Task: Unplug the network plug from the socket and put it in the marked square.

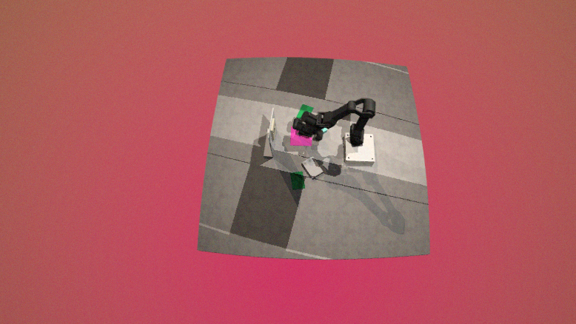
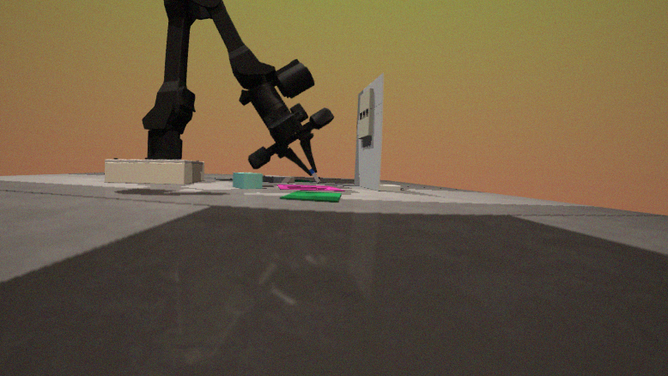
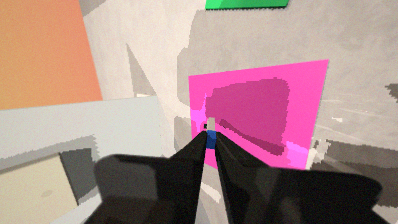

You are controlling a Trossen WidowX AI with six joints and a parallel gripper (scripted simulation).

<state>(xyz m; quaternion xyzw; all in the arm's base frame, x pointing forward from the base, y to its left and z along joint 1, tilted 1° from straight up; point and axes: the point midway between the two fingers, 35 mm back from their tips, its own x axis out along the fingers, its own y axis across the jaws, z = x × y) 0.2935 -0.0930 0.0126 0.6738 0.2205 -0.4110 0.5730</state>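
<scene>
My gripper (image 2: 312,172) (image 3: 210,135) is shut on the small plug (image 2: 316,178) (image 3: 211,124), which has a blue part between the fingertips and a pale end pointing down. The plug is out of the panel (image 2: 370,163) (image 3: 130,122) and hangs tilted, low over the magenta square (image 1: 301,140) (image 2: 306,187) (image 3: 311,90). In the wrist view its end appears near the square's panel-side edge. A small gap to the table seems to show in the exterior view. The socket block (image 2: 365,128) (image 3: 35,192) on the panel shows dark openings. The fingertips are hidden in the top view.
One green square (image 1: 306,108) (image 2: 311,197) (image 3: 247,3) lies beside the magenta one, another green square (image 1: 297,180) on its other side. A turquoise block (image 1: 324,129) (image 2: 247,180) lies toward the arm's base (image 1: 360,154) (image 2: 144,172). A flat grey box (image 1: 312,168) lies near the squares.
</scene>
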